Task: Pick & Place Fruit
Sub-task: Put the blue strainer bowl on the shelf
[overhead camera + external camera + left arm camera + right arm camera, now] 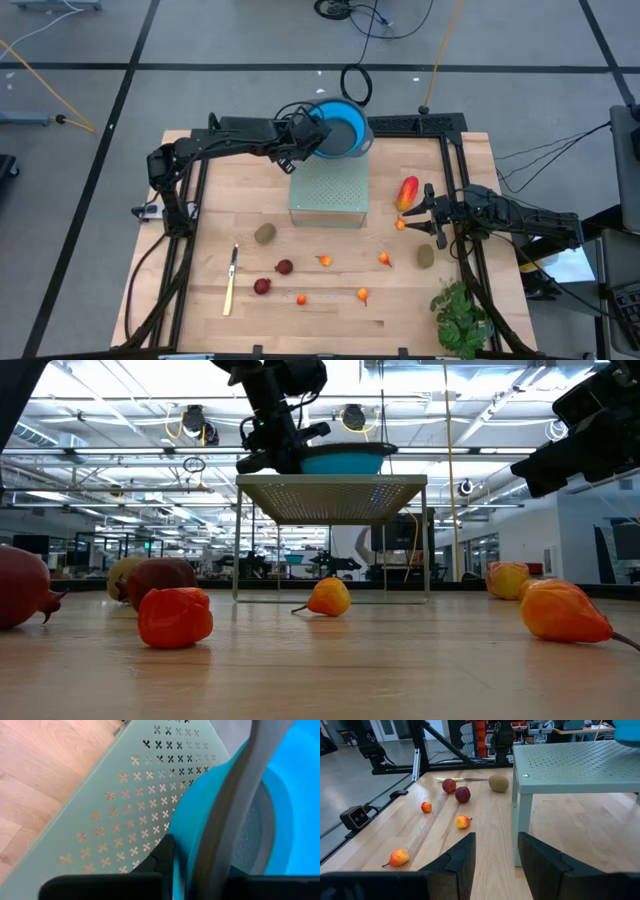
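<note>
While the right gripper point(414, 213) hovers half open and empty at right, the left gripper point(318, 135) pinches the round blue plastic bowl's point(345, 130) rim at top centre.

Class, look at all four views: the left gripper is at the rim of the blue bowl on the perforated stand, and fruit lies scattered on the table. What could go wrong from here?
1. The blue bowl sits at the back edge of the perforated stand, partly overhanging; with the left gripper on its rim, a pull or release might tip it off.
2. The right gripper, fingers apart, hovers beside the red-and-yellow fruit and a small orange piece; descending could knock the round ones rolling.
</note>
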